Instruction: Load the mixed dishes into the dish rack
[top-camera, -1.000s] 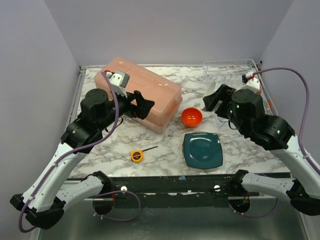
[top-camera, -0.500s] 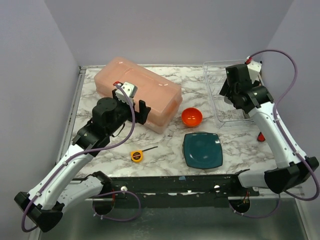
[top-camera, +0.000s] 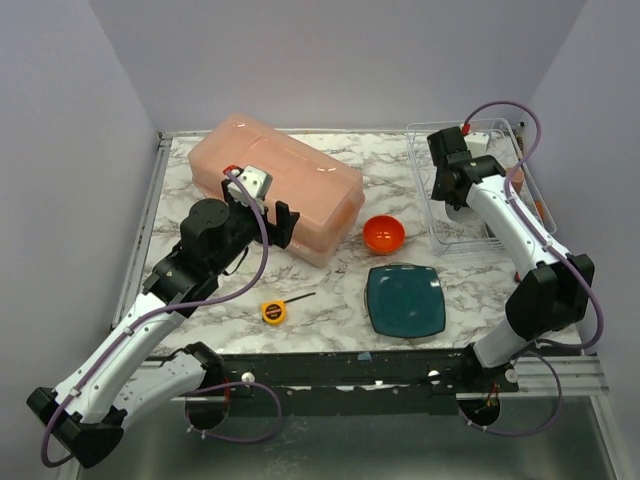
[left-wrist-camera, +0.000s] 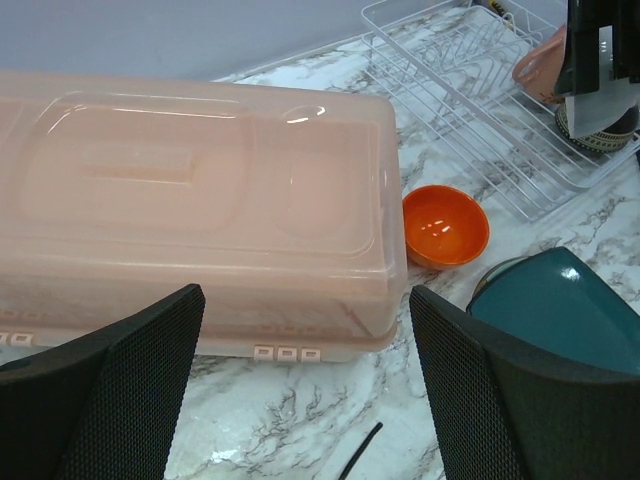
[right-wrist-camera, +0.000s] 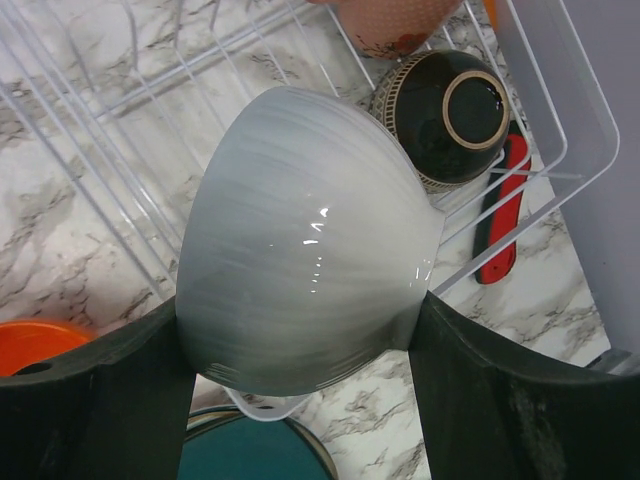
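Observation:
My right gripper (top-camera: 455, 197) (right-wrist-camera: 300, 350) is shut on a white bowl (right-wrist-camera: 310, 240) and holds it over the wire dish rack (top-camera: 425, 135) (right-wrist-camera: 90, 120). In the rack lie an upturned dark bowl (right-wrist-camera: 455, 115) and a pinkish mug (right-wrist-camera: 390, 25). The orange bowl (top-camera: 383, 233) (left-wrist-camera: 445, 225) sits on the table left of the rack. The teal square plate (top-camera: 405, 300) (left-wrist-camera: 560, 310) lies in front of it, with a pale round rim showing under it. My left gripper (top-camera: 285, 215) (left-wrist-camera: 305, 390) is open and empty, facing the pink tub.
The big pink plastic tub (top-camera: 275, 185) (left-wrist-camera: 200, 200) lies at the back left. A yellow tape measure (top-camera: 272, 311) lies near the front. A red-handled tool (right-wrist-camera: 497, 225) lies at the rack's front side, near its right corner. Walls close both sides.
My right arm has moved down and now reaches over the rack with the white bowl. My left arm has drawn back slightly.

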